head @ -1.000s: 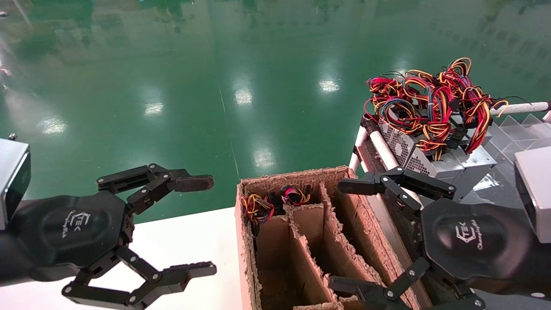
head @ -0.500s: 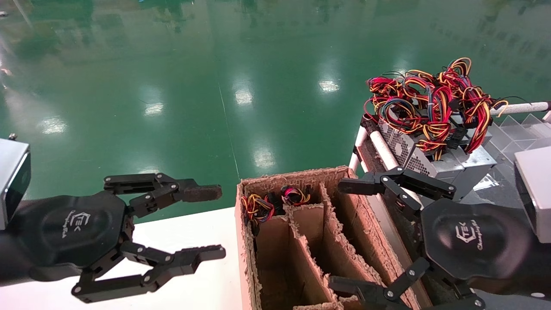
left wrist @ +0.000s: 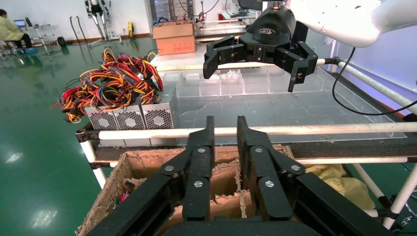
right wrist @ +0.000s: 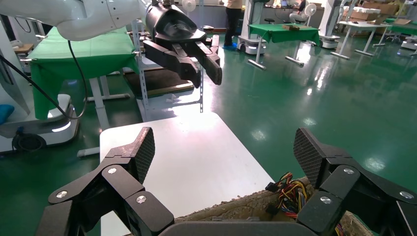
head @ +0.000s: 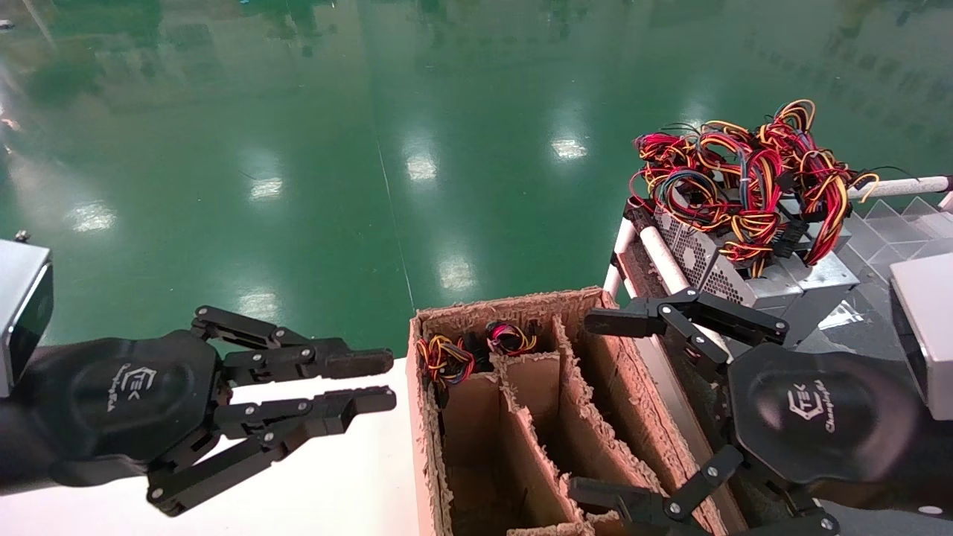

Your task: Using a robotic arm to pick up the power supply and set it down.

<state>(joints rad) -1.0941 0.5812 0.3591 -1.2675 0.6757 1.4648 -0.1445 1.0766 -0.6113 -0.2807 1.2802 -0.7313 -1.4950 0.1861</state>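
Observation:
Several grey power supplies (head: 707, 272) with perforated vent sides lie on a rack at the right, under a tangle of red, yellow and black wires (head: 744, 175); the left wrist view shows them too (left wrist: 130, 117). More wire bundles (head: 447, 359) poke out of the far-left cell of a cardboard box (head: 514, 305). My left gripper (head: 381, 382) hovers over the white table just left of the box, its fingers drawn almost together with nothing between them. My right gripper (head: 594, 406) hangs wide open over the box's right side, empty.
The cardboard box (left wrist: 147, 162) has torn dividers forming several cells. A white table (right wrist: 187, 157) sits left of it. White rack tubes (left wrist: 314, 130) run to the right of the box, with clear plastic bins (head: 893, 223) beyond. Green floor lies all around.
My left gripper has closed from wide open to nearly shut while staying in place. The right gripper and the power supplies have not moved.

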